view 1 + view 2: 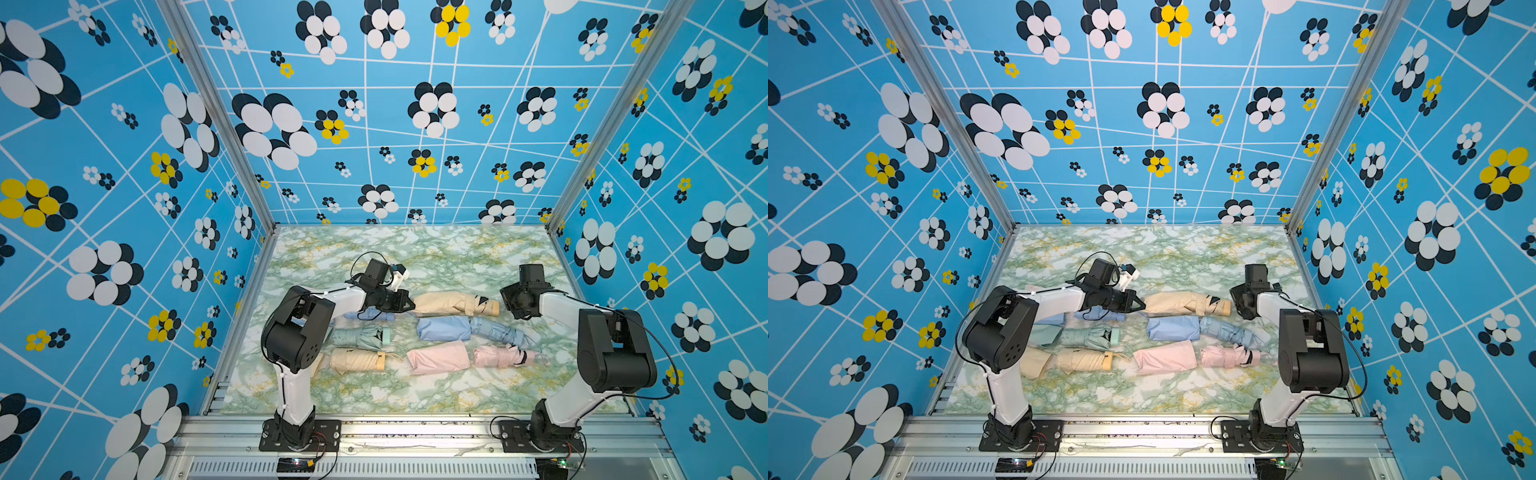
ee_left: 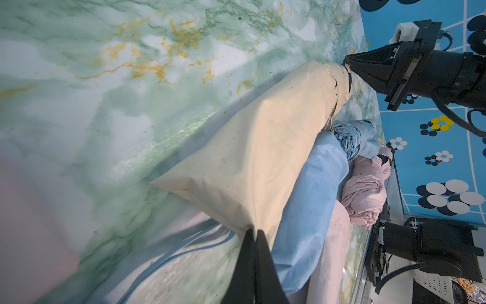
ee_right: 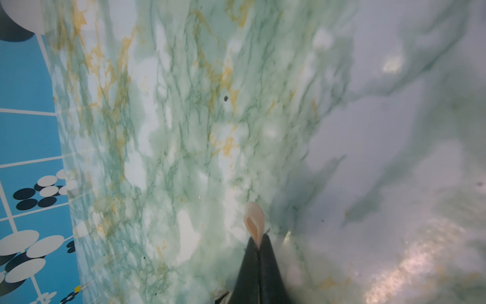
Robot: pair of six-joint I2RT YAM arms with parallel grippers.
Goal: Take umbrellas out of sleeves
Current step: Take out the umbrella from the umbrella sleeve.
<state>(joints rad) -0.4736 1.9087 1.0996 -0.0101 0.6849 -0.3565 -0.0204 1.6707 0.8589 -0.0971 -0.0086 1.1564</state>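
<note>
The left gripper [image 1: 412, 306], just left of centre in both top views, is pressed together on the closed end of the beige sleeve [image 1: 440, 302]. The left wrist view shows its black fingertips [image 2: 244, 252] pinching a corner of that smooth fabric. The right gripper [image 1: 504, 304], facing it from the right, is likewise pressed together. In the right wrist view its fingertips [image 3: 249, 263] nip the cord loop [image 3: 254, 221] of the beige umbrella [image 1: 476, 306]. The umbrella's pleated end, black strap and stubby handle stick out of the sleeve toward the right, while the rest lies inside. Sleeve and umbrella stretch in a line between the two grippers, low over the marbled table [image 1: 415, 249]. Just below them in the picture lies a blue sleeve [image 1: 442, 328] with a blue umbrella [image 1: 496, 332] meeting its right end; whether that one is partly inside I cannot tell. Below these lie a pink sleeve [image 1: 438, 357] and a pink umbrella [image 1: 498, 356] just beside it, close to the right arm. At lower left, partly under the left arm, lie a mint umbrella [image 1: 357, 337] and a second beige umbrella [image 1: 357, 360]. Above the grippers the marbled surface runs bare to the patterned back wall [image 1: 415, 124]. Another bare strip separates the pink pieces from the aluminium rail [image 1: 415, 426] at the bottom edge. Print on a black housing [image 2: 374, 229] in the left wrist view is too small to read.
</note>
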